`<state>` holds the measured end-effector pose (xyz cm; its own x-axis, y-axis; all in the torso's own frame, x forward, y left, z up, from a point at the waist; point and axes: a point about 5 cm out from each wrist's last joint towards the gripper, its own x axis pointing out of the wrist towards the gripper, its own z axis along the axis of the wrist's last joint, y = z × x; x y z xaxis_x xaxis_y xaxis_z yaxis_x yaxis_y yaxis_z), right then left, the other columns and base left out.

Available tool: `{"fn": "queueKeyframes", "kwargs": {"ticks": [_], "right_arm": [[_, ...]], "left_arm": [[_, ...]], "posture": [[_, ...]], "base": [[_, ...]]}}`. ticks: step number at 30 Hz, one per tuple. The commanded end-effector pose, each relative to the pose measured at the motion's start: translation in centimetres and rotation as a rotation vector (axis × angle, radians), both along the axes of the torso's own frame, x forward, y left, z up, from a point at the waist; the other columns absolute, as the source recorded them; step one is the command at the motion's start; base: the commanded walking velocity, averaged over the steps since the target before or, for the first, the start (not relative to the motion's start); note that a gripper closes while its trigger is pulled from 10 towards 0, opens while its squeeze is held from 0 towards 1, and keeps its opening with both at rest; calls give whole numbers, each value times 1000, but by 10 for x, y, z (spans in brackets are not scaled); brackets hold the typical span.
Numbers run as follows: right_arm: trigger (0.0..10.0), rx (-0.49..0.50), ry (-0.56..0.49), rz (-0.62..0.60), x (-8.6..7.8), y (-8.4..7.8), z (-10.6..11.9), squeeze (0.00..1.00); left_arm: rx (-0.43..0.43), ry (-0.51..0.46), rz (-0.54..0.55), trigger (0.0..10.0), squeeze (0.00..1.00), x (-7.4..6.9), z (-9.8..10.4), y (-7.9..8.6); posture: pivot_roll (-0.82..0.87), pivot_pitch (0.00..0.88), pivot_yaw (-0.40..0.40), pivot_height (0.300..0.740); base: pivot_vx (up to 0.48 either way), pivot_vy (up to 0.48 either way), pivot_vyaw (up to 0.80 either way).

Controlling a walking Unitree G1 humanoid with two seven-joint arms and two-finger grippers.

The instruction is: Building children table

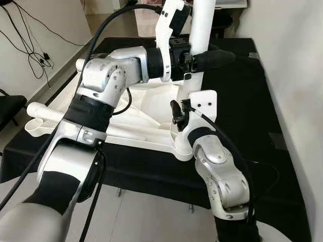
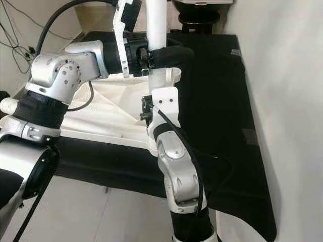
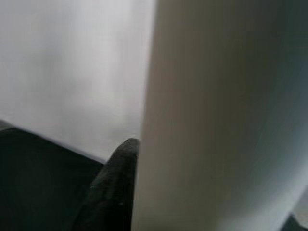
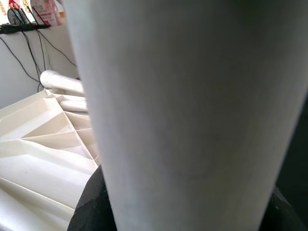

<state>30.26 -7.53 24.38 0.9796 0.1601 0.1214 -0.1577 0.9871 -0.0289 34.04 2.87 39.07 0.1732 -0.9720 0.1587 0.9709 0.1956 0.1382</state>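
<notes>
Silver forearm of the right arm rises nearest the camera, its right claw point(image 1: 177, 117) low on an upright white table leg point(image 1: 201, 27); the right wrist view has the leg pressed close against a black finger point(image 4: 91, 202), but whether that claw is clamped on the leg or only beside it cannot be told. Just above it the left arm reaches across from the robot's left, and its left claw point(image 1: 194, 61) is closed around the same leg, one black finger point(image 1: 214, 59) wrapping past the leg's right side. The left wrist view has the leg right against the lens with a dark finger point(image 3: 113, 190) beside it.

The leg stands at the near right corner of the upturned white tabletop point(image 1: 146, 118), whose ribbed underside faces up. That tabletop lies on a black-covered table point(image 1: 237, 116). Another white leg point(image 1: 43, 112) lies flat along the tabletop's near edge. Beyond, black cables point(image 1: 28, 45) hang on the left wall, and a pale wall point(image 1: 298, 75) runs along the right.
</notes>
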Motion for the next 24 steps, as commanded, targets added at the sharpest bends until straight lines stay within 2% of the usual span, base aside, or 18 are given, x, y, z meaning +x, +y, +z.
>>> {"fn": "queueKeyframes", "kwargs": {"ticks": [1,6,10,11,12,13,20,22,24], "right_arm": [[10000,35,114,32,4,5,-18,0],[10000,19,105,55,4,7,-17,0],[10000,-41,75,121,5,9,-14,24],[10000,-61,65,145,5,9,-13,192],[10000,-83,57,179,6,8,-12,1000],[10000,-116,43,219,10,4,-8,1000],[10000,-139,24,252,19,-7,3,1000],[10000,-169,28,330,30,-14,15,1000],[10000,-176,29,352,34,-17,19,1000]], "left_arm": [[-18,-12,-26,0,0,-3,7,-4],[-32,-14,-34,0,0,-2,9,-3],[-43,-10,-37,0,0,-2,7,-2],[-48,-7,-38,0,0,-2,7,-2],[-50,-5,-39,0,0,-2,6,-1],[-52,-1,-41,0,0,-2,4,-1],[-49,-2,-43,0,0,-1,2,-1],[-51,2,-55,0,0,-3,0,-1],[-52,3,-58,0,0,-3,0,-2]], "posture": [[3,162,86,740],[5,160,87,740],[7,159,78,740],[7,158,76,740],[5,161,72,740],[4,160,69,740],[3,160,64,740],[-2,161,59,740],[-2,161,59,740]], "base": [[0,0,0],[0,0,0],[0,0,0],[0,0,0],[0,0,0],[0,0,0],[0,0,0],[0,0,0],[0,0,0]]}}
